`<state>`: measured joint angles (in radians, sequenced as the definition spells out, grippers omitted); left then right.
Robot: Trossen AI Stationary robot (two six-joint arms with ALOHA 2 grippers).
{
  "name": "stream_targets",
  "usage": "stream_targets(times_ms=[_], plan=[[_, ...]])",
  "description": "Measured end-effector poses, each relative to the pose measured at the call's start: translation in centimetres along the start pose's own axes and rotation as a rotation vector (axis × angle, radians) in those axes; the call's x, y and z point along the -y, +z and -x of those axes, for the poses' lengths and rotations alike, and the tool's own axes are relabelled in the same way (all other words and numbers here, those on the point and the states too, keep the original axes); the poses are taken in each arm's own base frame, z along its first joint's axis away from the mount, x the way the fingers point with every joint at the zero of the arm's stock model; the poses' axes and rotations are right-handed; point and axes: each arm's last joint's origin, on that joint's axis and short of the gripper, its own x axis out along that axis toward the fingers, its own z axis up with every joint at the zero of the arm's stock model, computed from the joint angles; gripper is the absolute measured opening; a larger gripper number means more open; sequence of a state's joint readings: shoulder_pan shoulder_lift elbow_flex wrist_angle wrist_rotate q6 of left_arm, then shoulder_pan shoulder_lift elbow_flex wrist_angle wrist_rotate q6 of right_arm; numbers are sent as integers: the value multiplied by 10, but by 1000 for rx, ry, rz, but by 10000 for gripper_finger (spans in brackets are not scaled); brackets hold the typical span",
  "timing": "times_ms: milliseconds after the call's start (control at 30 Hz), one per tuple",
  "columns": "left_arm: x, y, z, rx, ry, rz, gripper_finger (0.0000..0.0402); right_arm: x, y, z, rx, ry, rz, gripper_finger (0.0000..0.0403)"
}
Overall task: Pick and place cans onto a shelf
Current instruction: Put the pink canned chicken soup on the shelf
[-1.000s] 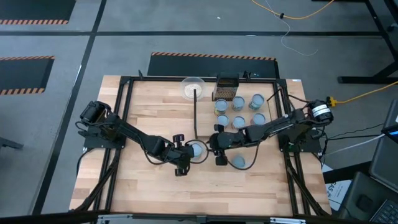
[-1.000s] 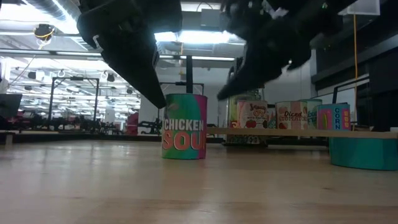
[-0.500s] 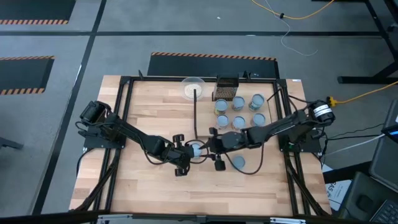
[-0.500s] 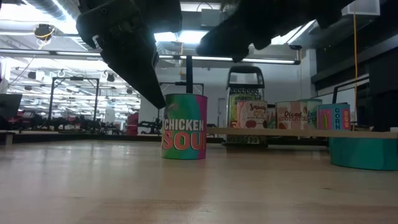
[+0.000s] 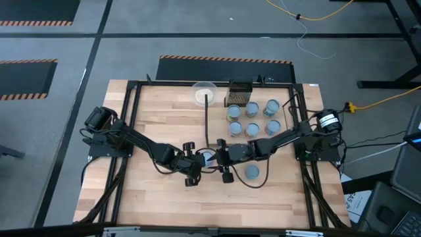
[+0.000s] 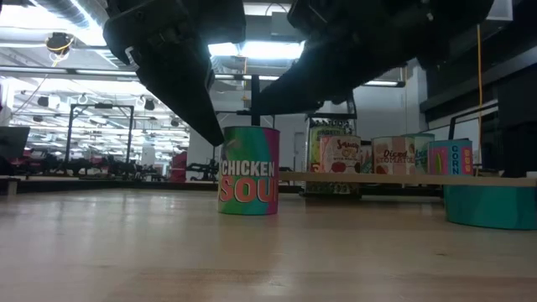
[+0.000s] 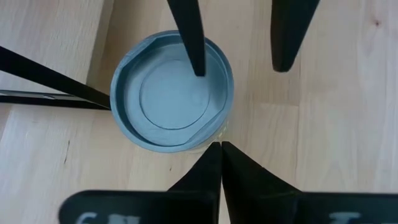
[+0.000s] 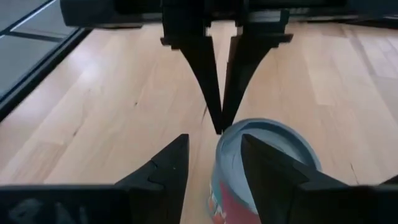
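Observation:
A can labelled "CHICKEN SOUP" (image 6: 248, 172) with a pale blue top (image 7: 168, 93) stands upright on the table near its middle (image 5: 208, 157). My left gripper (image 7: 217, 146) is shut, its tips at the can's rim on its left side (image 5: 197, 160). My right gripper (image 8: 214, 138) is open and hangs over the can from the right (image 5: 220, 159). One of its fingers (image 7: 194, 50) is above the can's top, the other (image 7: 286, 37) is beside the can. Several cans (image 5: 252, 128) stand on the shelf (image 5: 261, 117). My left gripper's shut fingertips (image 7: 214, 155) stand right at the can's rim (image 7: 205, 134), slanting down from the table's left side. I cannot tell whether they touch it. The can stands upright on the table.
Another teal can (image 5: 252, 172) stands on the table right of my right gripper; it also shows in the low view (image 6: 491, 205). A whitish bowl (image 5: 204, 92) and a dark grater (image 5: 240, 92) stand at the far edge. A thin black bar (image 5: 206, 122) borders the shelf.
My right gripper has gone toward the table's left edge and very slightly up, staying open, and now hangs over the soup can by my left gripper. The can has stayed in place.

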<state>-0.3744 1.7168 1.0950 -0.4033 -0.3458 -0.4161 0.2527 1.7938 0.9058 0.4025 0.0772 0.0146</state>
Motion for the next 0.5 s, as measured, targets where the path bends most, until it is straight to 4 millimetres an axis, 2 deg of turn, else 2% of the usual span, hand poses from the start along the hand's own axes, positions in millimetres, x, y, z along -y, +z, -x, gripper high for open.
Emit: stream_targets(times_ms=[333, 500], plan=[[0, 0, 0, 2, -1, 0, 2, 1, -6, -5, -17, -10, 24, 152], [0, 0, 0, 2, -1, 0, 1, 5, -6, -5, -18, -74, 43, 152]])
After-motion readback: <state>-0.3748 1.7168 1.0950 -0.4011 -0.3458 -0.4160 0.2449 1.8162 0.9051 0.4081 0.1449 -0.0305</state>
